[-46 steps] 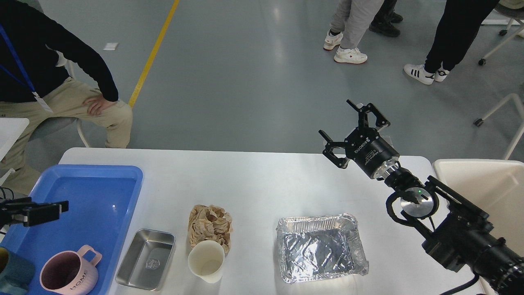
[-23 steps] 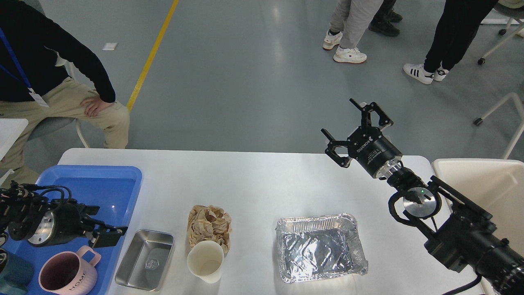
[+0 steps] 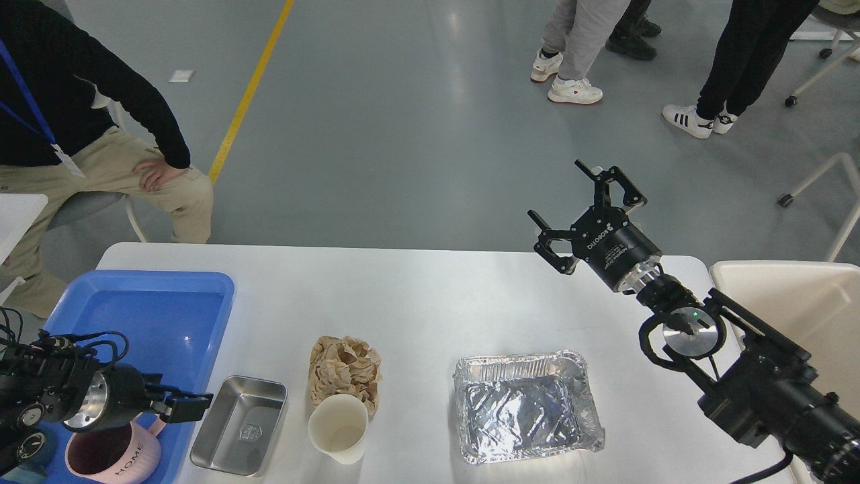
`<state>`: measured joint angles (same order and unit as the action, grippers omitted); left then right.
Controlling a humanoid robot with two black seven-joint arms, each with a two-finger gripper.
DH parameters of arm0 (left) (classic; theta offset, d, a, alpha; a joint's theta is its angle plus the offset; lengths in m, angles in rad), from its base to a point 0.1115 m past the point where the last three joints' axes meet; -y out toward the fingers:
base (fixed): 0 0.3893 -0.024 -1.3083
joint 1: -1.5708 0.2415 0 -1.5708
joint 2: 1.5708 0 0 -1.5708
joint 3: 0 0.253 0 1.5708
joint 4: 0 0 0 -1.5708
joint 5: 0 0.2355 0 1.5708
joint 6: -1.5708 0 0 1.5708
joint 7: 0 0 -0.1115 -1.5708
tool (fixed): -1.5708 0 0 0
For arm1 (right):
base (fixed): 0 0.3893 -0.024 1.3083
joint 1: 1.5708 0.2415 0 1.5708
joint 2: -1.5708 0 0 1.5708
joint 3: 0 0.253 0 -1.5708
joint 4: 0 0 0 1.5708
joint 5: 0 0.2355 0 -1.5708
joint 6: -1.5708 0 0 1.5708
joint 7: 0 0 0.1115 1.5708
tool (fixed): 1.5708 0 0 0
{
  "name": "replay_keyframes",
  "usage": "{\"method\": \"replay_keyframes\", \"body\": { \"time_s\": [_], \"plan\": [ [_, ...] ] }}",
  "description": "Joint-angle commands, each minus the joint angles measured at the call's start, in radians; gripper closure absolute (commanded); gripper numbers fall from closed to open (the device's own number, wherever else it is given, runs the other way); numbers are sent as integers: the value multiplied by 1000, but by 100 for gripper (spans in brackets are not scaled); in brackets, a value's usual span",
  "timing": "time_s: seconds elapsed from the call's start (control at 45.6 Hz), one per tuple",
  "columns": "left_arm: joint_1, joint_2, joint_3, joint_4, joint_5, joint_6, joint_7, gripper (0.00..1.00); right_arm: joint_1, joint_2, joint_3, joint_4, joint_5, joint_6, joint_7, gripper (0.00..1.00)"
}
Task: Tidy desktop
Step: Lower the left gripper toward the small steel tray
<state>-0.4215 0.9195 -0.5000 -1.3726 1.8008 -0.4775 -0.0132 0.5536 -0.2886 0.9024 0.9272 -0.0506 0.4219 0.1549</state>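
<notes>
The desktop (image 3: 416, 296) is filling the lower half of the head view, running from the 9 o'clock edge across to about 3 o'clock, with grey floor beyond it.

At 8 o'clock a blue tray (image 3: 161, 316) is sitting on the left end of the desktop. The left gripper (image 3: 185, 405) is hanging over the tray's near right corner, pointing toward 3 o'clock; its fingers are showing as one dark block, so I cannot tell whether they are apart or together. Just below it, at 7 o'clock, a pink mug (image 3: 111, 457) (the word HOME is printed on its side) is standing in the tray, partly covered by the arm.

Just beside the tray, a small steel pan (image 3: 240, 427) is lying on the desktop. Toward 6 o'clock a crumpled brown paper wad (image 3: 344, 364) is resting behind a white paper cup (image 3: 338, 428), the two touching or nearly so. At 5 o'clock a foil tray (image 3: 527, 407) is sitting with its wrinkled bottom showing.

At 2 o'clock the right gripper (image 3: 571, 202) is hovering above the far edge of the desktop, its fingers spread wide and holding nothing. At 4 o'clock a cream bin (image 3: 793, 296) is standing against the desktop's right end.
</notes>
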Motion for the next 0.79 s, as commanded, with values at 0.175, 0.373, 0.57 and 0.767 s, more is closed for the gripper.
{"method": "replay_keyframes", "body": {
  "time_s": [0.175,0.373,0.57,0.767],
  "plan": [
    [-3,-28,-2,6,-27,-6,16,3,0,0,0,-1,0,0,0,0],
    [0,-45,0,18,-27,-6,13,3,-1,-1,0,-1,0,0,0,0],
    [0,-76,8,41,-27,-4,1,3,-4,-9,0,-1,0,1,0,0],
    [-3,-100,12,46,-21,-4,-28,3,-4,-11,0,-1,0,3,0,0]
  ]
}}
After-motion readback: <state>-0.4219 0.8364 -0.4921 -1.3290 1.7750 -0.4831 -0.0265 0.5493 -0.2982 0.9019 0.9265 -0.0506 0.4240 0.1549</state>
